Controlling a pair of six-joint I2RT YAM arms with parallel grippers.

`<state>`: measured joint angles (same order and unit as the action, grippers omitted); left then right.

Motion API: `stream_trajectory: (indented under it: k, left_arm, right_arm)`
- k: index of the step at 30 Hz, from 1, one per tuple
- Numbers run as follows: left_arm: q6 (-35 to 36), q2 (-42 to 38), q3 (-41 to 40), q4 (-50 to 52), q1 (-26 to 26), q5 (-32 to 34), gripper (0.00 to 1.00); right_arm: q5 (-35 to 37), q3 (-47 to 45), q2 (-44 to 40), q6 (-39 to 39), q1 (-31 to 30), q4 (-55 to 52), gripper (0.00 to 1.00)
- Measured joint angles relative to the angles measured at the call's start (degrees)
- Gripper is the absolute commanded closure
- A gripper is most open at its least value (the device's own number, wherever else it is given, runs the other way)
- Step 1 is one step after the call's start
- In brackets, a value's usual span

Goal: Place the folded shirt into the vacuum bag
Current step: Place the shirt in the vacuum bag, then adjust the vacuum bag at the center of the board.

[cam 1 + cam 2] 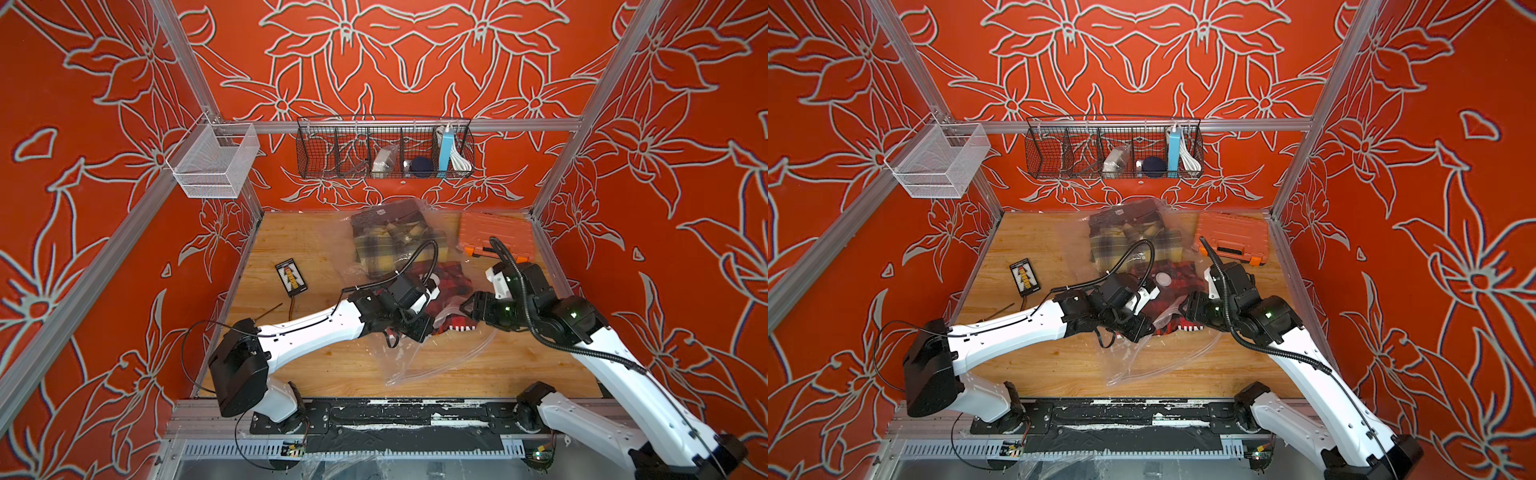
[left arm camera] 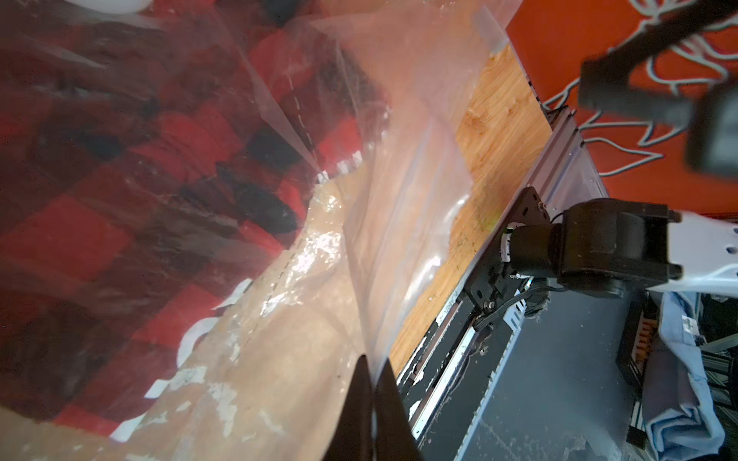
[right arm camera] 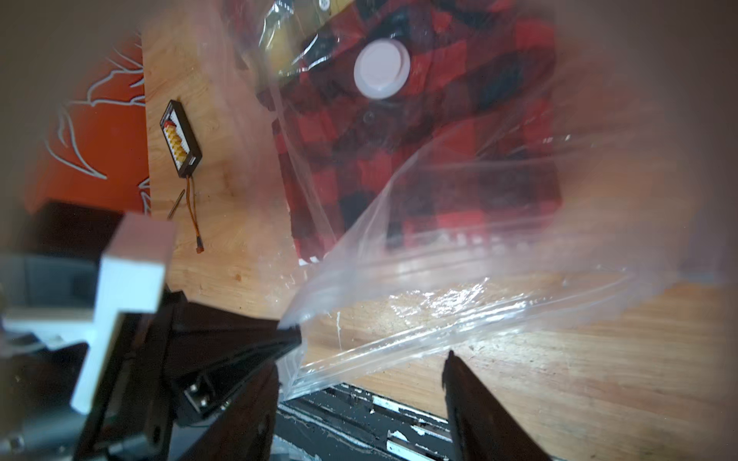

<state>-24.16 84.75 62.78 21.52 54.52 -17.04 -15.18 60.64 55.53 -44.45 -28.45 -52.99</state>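
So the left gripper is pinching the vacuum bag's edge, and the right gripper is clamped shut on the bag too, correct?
Not quite. The left gripper is shut on the vacuum bag, but the right gripper is not clamped on it. It is open. The right wrist view shows its jaws standing wide apart, with the bag's edge lying loose between them.

Orange case at 1 o'clock on wood table. Black board, yellow connectors, at 10. Black wire basket at 12; white mesh bin at 11.

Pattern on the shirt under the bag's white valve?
Red-and-black check on the shirt; it shows best in the right wrist view.
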Motion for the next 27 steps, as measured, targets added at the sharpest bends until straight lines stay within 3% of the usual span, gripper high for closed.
stream_trajectory:
  k: [7, 12, 19, 27]
  left_arm:
    - [-2.3, -0.5, -3.4, -2.4, 3.3, 0.2, 0.82]
    - [-3.3, -8.3, -6.6, 1.0, 3.0, 1.9, 0.66]
    - [-5.1, -19.2, -9.4, 4.0, -2.3, 3.5, 0.62]
    - [-6.6, -9.6, -9.3, -0.1, -4.5, 4.0, 0.62]
  right_arm:
    - [-0.4, 3.3, 12.0, 5.9, 4.6, 2.3, 0.36]
    - [3.0, 5.1, 16.1, 11.4, 6.4, 1.4, 0.41]
    - [5.0, 5.1, 15.8, 15.8, 6.9, -0.9, 0.56]
    - [2.8, 1.4, 18.9, 13.9, 5.9, 4.4, 0.57]
